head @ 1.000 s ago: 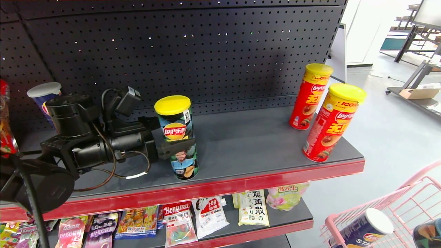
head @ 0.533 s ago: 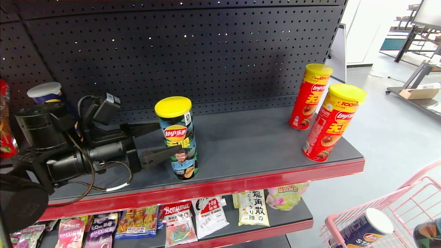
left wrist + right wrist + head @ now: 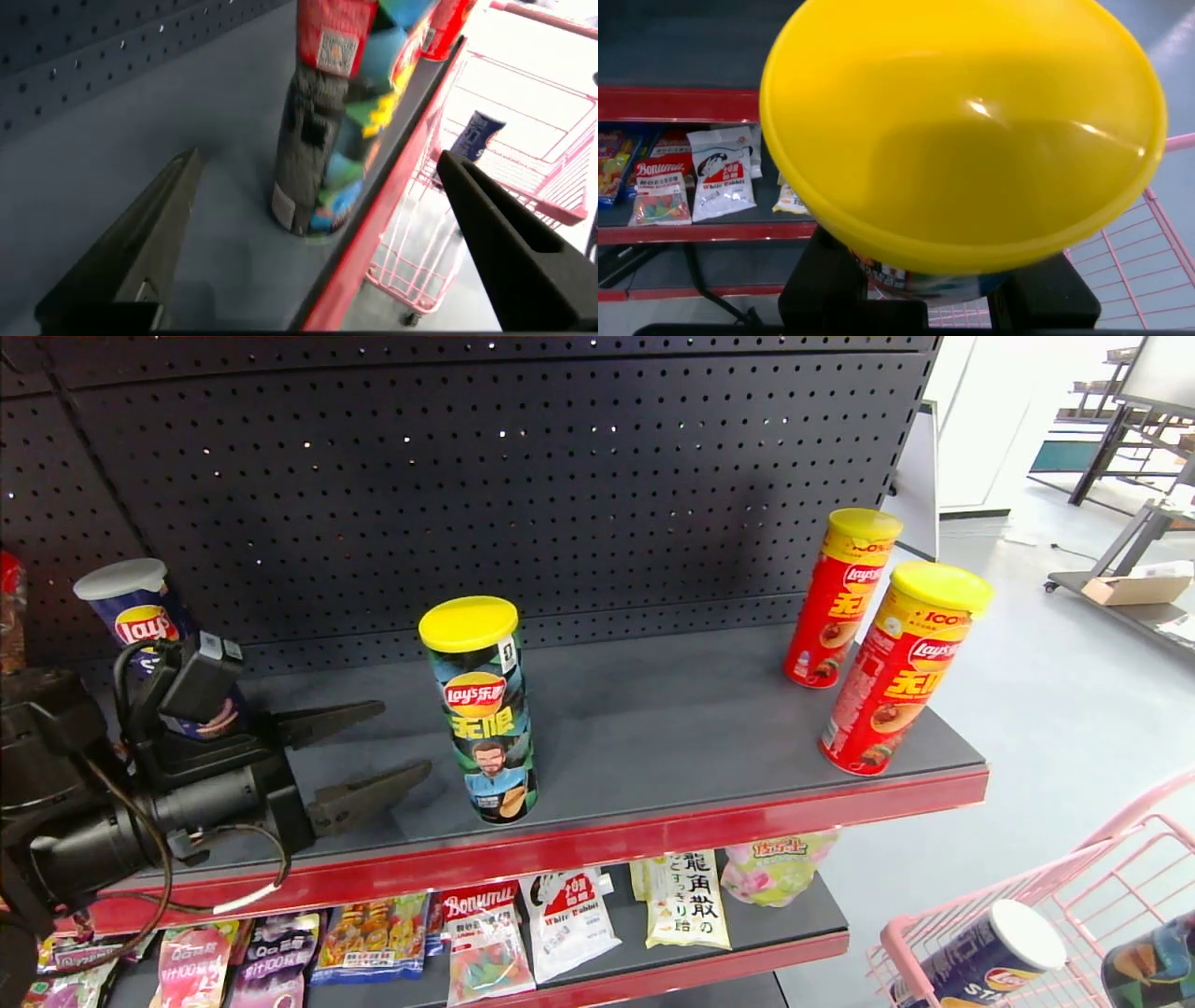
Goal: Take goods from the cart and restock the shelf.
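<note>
Notably, we found L gripper (image 3: 406, 737) jaws spread wide, empty; green can (image 3: 481, 709) stood upright on shelf (image 3: 653, 737) just ahead of its tips, not touching, L arm nearer. R gripper (image 3: 945, 297) clamped yellow-lid can (image 3: 962, 121).

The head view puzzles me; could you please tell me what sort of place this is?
Probably a shop aisle, or a mock-up of one: a pegboard-backed shelf with chip cans, snack packets below, and a pink cart.

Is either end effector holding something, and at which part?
The left end effector is open and holds nothing. The right end effector grips a yellow-lidded chip can by its body, below the lid.
</note>
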Motion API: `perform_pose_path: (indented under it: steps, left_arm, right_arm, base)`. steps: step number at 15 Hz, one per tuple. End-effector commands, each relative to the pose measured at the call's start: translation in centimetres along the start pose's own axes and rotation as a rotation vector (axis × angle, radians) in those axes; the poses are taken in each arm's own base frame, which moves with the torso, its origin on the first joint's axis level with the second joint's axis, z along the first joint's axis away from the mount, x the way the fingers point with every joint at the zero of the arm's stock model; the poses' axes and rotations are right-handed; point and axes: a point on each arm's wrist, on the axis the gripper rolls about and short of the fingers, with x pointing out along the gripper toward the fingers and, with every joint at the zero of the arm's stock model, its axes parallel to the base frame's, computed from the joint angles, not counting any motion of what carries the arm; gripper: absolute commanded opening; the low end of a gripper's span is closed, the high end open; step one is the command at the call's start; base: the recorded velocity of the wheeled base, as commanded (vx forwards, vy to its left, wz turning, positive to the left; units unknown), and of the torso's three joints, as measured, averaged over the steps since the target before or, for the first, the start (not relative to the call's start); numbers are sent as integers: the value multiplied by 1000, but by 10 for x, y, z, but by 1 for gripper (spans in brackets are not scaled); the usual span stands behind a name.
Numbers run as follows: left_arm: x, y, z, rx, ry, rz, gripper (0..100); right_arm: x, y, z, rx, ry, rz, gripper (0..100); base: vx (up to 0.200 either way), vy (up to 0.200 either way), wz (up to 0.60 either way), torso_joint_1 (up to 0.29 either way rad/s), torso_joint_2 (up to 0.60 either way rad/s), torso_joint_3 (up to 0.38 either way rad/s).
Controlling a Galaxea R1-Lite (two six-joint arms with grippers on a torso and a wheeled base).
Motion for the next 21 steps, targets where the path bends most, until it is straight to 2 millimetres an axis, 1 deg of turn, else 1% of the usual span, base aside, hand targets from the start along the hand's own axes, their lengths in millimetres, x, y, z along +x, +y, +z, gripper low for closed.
perform_pose_path:
  steps: [1,2,3,4,5,6,8,10,11,13,15,16,21]
  left_arm:
    - [-17,-14,-2,-11,-7,25,100]
    - [-25,-22,-3,-17,-7,38,100]
    - [-28,-25,-4,-19,-8,44,100]
    - [-38,-34,-9,-35,7,98,100]
    - [-46,-39,-12,-58,31,202,100]
    - [-48,-39,-9,-65,28,269,100]
    - [-52,-42,-5,-79,4,348,100]
    - [-62,-48,-5,-100,19,485,100]
    - [-69,-53,-3,-111,20,515,100]
    - [-82,-66,-4,-128,51,522,100]
    - [-85,-69,-3,-131,56,522,100]
    - [-91,-76,-1,-139,73,522,100]
    - [-92,-76,0,-136,74,522,100]
  right_arm:
    - [14,3,3,-14,64,5,0]
    - [16,3,4,-21,74,6,0]
    - [17,3,5,-22,80,10,0]
    - [21,4,11,-26,90,15,0]
    - [26,6,13,-39,107,43,0]
    - [29,7,12,-63,123,61,0]
    - [31,7,13,-86,127,77,0]
    - [31,8,16,-82,107,115,0]
    - [31,8,18,-81,101,116,0]
    - [29,8,18,-78,94,124,0]
    - [29,8,17,-77,94,137,0]
    - [29,8,17,-76,91,150,0]
    - [29,8,16,-72,94,152,0]
  base:
    - [0,0,0,0,0,0]
    - [0,0,0,0,0,0]
    - [0,0,0,0,0,0]
    - [0,0,0,0,0,0]
    - [0,0,0,0,0,0]
    - [0,0,0,0,0,0]
    - [0,0,0,0,0,0]
    - [0,0,0,0,0,0]
    - [0,0,0,0,0,0]
    - [0,0,0,0,0,0]
    - [0,0,0,0,0,0]
    - [0,0,0,0,0,0]
    - [0,0,600,0,3,4]
